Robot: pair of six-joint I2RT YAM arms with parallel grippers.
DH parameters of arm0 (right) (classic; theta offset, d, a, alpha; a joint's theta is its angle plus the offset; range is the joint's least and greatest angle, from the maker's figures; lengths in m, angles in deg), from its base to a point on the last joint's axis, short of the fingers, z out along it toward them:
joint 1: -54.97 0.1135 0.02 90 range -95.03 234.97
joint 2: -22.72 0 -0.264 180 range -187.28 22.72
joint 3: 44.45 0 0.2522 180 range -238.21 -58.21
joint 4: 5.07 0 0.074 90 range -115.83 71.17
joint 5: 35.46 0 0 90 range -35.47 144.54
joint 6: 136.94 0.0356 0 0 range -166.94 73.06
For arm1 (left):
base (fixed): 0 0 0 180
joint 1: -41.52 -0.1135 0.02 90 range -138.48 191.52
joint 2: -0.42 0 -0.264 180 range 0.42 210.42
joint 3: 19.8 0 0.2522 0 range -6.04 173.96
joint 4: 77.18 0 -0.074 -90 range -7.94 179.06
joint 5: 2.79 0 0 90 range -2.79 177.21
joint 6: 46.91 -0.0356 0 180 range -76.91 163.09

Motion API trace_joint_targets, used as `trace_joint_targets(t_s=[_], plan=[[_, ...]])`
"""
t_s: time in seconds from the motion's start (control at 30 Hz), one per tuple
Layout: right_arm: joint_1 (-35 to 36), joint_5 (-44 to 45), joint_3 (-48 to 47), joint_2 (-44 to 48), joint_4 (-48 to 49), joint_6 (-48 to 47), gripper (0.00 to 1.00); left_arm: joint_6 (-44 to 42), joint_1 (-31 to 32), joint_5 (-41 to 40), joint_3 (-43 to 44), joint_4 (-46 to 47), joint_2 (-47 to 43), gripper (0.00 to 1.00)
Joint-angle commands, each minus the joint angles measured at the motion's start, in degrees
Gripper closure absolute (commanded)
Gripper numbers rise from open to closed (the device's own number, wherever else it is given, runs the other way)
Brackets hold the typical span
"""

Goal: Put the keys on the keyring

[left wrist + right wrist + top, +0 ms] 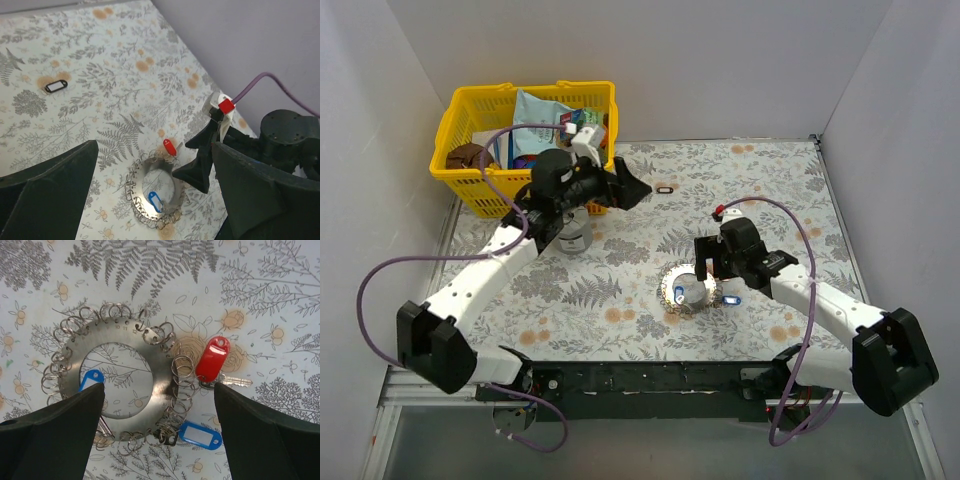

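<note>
The keyring, a flat silvery disc with a wide hole and many small wire rings round its edge, lies on the floral table. It also shows in the top view and the left wrist view. A red-tagged key lies at its right edge. One blue-tagged key lies by its lower right edge, and another blue tag lies at the hole's left. My right gripper hovers open just above the ring, holding nothing. My left gripper is open and empty, high and far from the ring.
A yellow basket of items stands at the back left. A grey tin sits under the left arm. A black-rimmed tag lies on the table behind the ring. White walls enclose the table on three sides.
</note>
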Motion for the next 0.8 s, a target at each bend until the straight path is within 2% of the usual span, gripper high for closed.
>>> trace_joint_targets(t_s=[0.0,0.13,0.3,0.53,0.67,0.77], plan=[[0.44,1.63,-0.16,-1.29,-3.33,1.20,0.03,-6.16,8.76,-10.91,6.05,-9.48,4.96,0.02],[0.44,2.16,0.11,-2.70,-4.90,1.55,0.05,-6.16,13.17,-14.97,8.52,-11.69,9.54,0.02],[0.44,1.29,1.16,-4.54,-4.04,2.08,0.12,-2.30,14.41,-13.31,7.82,-11.61,12.71,0.02],[0.44,0.23,4.59,-4.54,-0.61,4.37,0.18,-1.59,14.41,-10.41,1.76,-8.01,11.83,0.02],[0.44,-1.18,4.68,-6.04,0.53,4.37,0.29,-1.24,14.50,-9.44,-1.32,-7.74,13.58,0.02],[0.44,-1.35,5.03,-7.53,2.38,4.54,0.31,-0.98,14.93,-9.18,-3.34,-6.95,13.76,0.02]])
